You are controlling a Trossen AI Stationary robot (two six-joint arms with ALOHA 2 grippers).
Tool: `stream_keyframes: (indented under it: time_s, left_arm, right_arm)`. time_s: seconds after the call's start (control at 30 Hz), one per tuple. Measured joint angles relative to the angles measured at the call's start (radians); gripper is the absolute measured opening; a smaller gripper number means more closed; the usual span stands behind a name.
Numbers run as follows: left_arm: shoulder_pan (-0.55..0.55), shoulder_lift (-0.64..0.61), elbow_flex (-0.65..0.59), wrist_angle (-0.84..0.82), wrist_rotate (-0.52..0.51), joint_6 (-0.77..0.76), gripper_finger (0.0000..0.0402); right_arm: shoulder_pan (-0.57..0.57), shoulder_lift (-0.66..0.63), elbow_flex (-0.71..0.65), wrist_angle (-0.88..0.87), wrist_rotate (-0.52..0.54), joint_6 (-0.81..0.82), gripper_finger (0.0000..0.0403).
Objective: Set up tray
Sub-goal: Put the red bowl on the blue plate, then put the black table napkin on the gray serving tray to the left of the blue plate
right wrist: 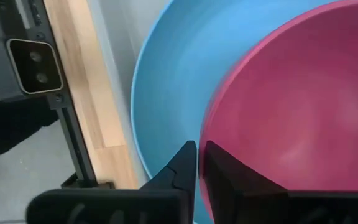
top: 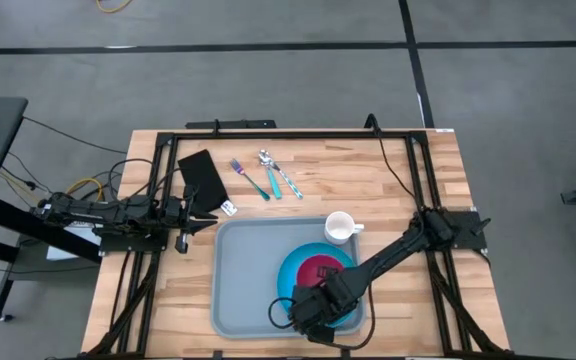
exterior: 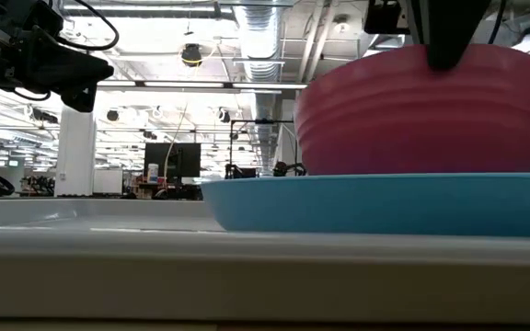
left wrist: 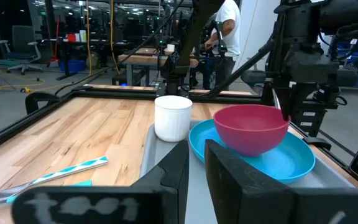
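The grey-blue tray (top: 248, 270) lies on the wooden table's near middle. A round blue plate (top: 298, 268) rests flat on its right half. A pink bowl (top: 320, 266) stands in the plate (left wrist: 291, 163), bottom down. A white mug (top: 340, 228) stands on the tray's far right corner. My right gripper (top: 308, 305) is over the bowl's near rim, pointing down and shut on it. My left gripper (top: 213, 218) waits level at the table's left, beside the tray's far left corner, slightly open and holding nothing (left wrist: 196, 165). My right gripper pinches the pink bowl's rim (right wrist: 205, 127) on its near side, one finger inside the bowl and one outside. The fingers (exterior: 449, 41) come from above, pointing down. The bowl (left wrist: 250, 127) sits upright in the blue plate (right wrist: 166, 81).
A black napkin (top: 203, 175) lies at the far left, and three pieces of cutlery with teal handles (top: 268, 178) lie beyond the tray. The napkin's white tag lies by the tray's far left corner. A black frame (top: 298, 133) rims the table. People stand beyond the table.
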Motion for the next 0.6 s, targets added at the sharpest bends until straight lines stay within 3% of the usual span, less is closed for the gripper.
stream_keyframes:
  time_s: [0.33,0.6]
  left_arm:
    - [0.000,0.000,0.000,0.000,0.000,0.000,0.0040]
    - [0.000,0.000,0.000,0.000,0.000,0.000,0.0040]
  right_arm:
    - [-0.008,-0.004,0.000,0.000,0.007,0.019,0.0104]
    - [0.034,-0.106,0.049,0.081,0.200,-0.134,0.0179]
